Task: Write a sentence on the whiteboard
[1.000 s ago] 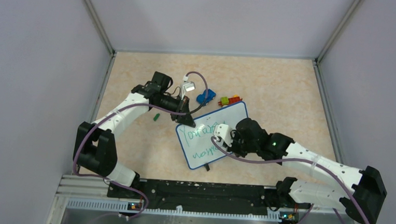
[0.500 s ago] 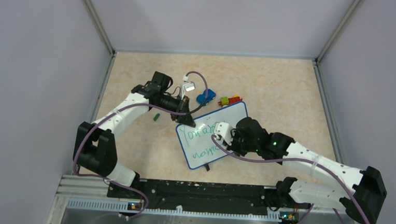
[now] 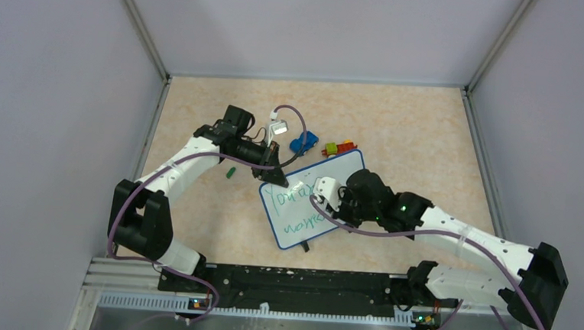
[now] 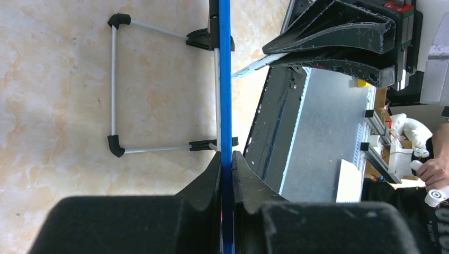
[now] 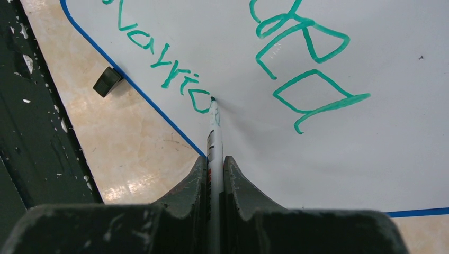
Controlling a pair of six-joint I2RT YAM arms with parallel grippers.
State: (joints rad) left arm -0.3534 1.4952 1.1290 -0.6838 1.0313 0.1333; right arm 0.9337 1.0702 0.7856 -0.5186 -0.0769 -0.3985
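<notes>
1. Right gripper (image 5: 214, 161), low centre of the right wrist view: jaws closed on a marker (image 5: 214, 127). The marker's tip touches the board at the end of the lower line of green script.
2. Whiteboard (image 3: 338, 168), centre of the overhead view: it lies tilted on the counter (image 3: 398, 133), its blue rim running diagonally. One small black foot (image 5: 107, 81) sits at the rim, in the left of the right wrist view.
3. Sentence (image 3: 294, 209): two lines of green handwriting on the left half of the board. The right arm covers the board's lower right part.
4. Left gripper (image 4: 226, 156), at the board's upper left corner overhead: jaws clamped on the blue rim, seen edge-on.
5. Small green piece (image 3: 229, 172): on the counter left of the board, apart from it.
6. Blue toy (image 3: 301, 142) and green, yellow and red toy (image 3: 338, 147): just above the board's upper edge.
</notes>
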